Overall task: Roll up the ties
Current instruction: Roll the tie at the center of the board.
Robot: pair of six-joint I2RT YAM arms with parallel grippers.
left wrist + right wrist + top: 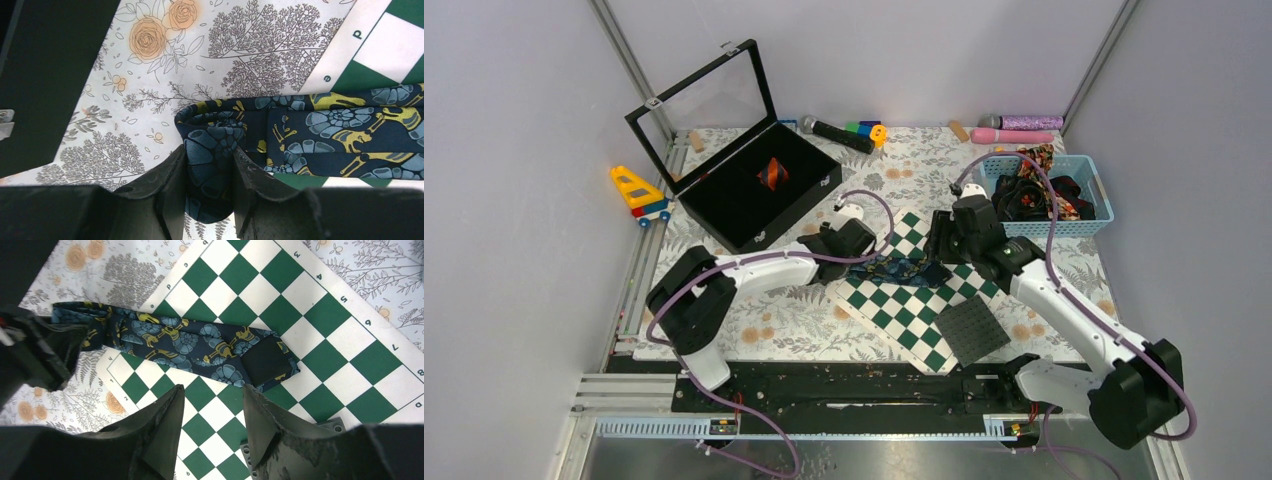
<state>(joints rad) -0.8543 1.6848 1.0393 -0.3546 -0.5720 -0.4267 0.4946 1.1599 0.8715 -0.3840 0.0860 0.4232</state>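
A navy-teal floral tie [902, 268] lies across the left corner of the green-and-white chequered board [894, 315], partly folded. My left gripper [209, 152] is shut on the tie's folded left end [210, 150], just off the board over the floral cloth. The rest of the tie [345, 132] stretches right. My right gripper [212, 390] is open and empty, hovering over the board near the tie's [185, 342] right end. A red-orange and black striped tie [772, 173] sits rolled in the black box. Other ties [1034, 190] fill the blue basket.
The open black box [724, 215] stands at back left, the blue basket [1105, 205] at back right. A black studded plate [972, 328] lies on the board's near corner. A toy train [639, 193], a microphone [834, 131] and pink items [1014, 135] line the edges.
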